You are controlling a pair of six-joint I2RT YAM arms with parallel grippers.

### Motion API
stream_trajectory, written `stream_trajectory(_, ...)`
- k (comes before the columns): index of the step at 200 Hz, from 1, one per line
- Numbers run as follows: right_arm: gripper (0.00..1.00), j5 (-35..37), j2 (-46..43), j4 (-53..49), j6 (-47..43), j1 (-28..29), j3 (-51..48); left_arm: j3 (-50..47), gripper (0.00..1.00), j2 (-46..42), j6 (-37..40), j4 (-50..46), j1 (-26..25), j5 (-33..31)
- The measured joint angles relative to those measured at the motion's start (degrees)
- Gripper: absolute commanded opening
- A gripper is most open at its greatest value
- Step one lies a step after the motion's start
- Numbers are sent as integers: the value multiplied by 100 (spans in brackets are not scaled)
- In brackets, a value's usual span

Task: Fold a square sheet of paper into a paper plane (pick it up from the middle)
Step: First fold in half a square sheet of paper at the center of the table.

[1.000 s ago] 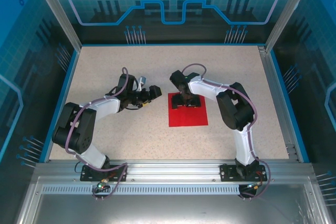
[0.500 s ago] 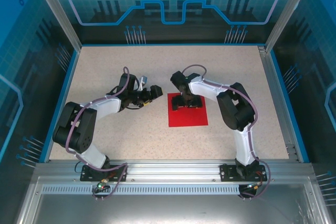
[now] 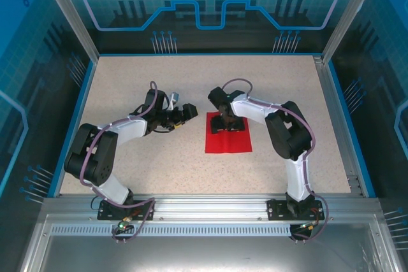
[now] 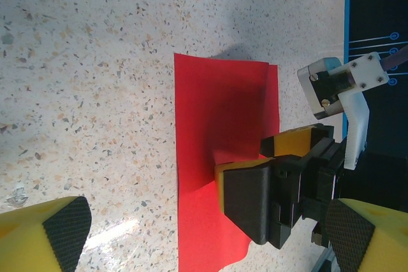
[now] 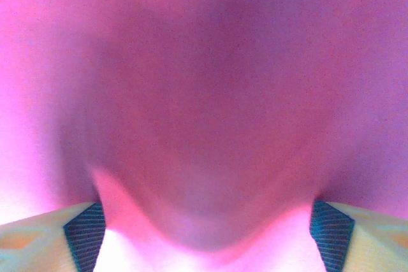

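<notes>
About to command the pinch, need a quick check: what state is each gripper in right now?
Left gripper: open, holding nothing.
Right gripper: open, fingers spread and pressed down on the square sheet of paper; not gripping it yet.

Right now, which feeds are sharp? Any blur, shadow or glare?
Right wrist: the square sheet of paper is a pink-purple blur, too close to focus; fingertips of the right gripper at the bottom corners read sharper. Left wrist: sharp; the right gripper throws a dark shadow across the paper, faint glare on the table bottom left. Top external: sharp, evenly lit.
</notes>
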Motion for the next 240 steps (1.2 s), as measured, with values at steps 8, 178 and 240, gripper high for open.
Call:
stream_trajectory(8,76,-13,0,2,-9,-9,0,0,99,0,0,-2,0,0)
stream_trajectory(178,33,-3646,-1292,2140,616,-1095,-793,564,98,66,-444,-149,72,-120)
stream_trajectory(240,44,-4203,-94,2448,568,-1464,-684,1246,88,748,-544,-238,87,415)
